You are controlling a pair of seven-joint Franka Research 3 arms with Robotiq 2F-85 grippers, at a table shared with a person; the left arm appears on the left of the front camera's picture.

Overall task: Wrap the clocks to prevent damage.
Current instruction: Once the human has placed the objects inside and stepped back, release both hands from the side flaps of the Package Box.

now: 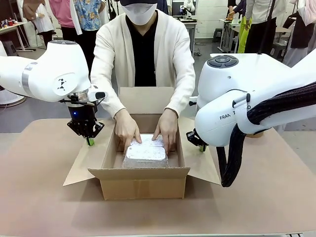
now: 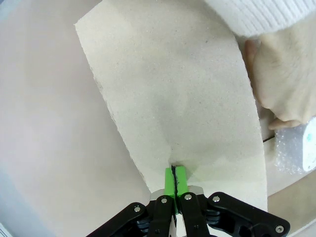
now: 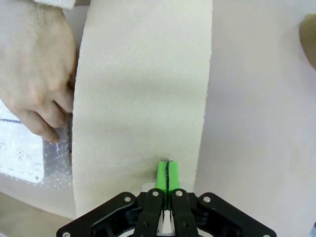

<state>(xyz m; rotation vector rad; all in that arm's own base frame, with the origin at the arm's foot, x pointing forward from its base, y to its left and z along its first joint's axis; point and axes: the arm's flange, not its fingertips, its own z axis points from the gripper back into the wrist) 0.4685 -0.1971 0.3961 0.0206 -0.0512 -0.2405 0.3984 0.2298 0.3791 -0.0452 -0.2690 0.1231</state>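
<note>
The clocks lie as one whitish bubble-wrap bundle inside an open brown cardboard box at the table's middle. Both of the person's hands press down on the bundle. My left gripper is shut, its green pads pointing down at the face of the box's left flap. On the other side my right gripper is shut the same way over the right flap. The bundle also shows as the clocks at the left wrist view's edge and as the clocks beside a hand.
The box stands on a tan table with open surface in front and on both sides. Its rear flap stands upright before the person. A brown rounded object lies on the table beyond the right flap. Other people stand far behind.
</note>
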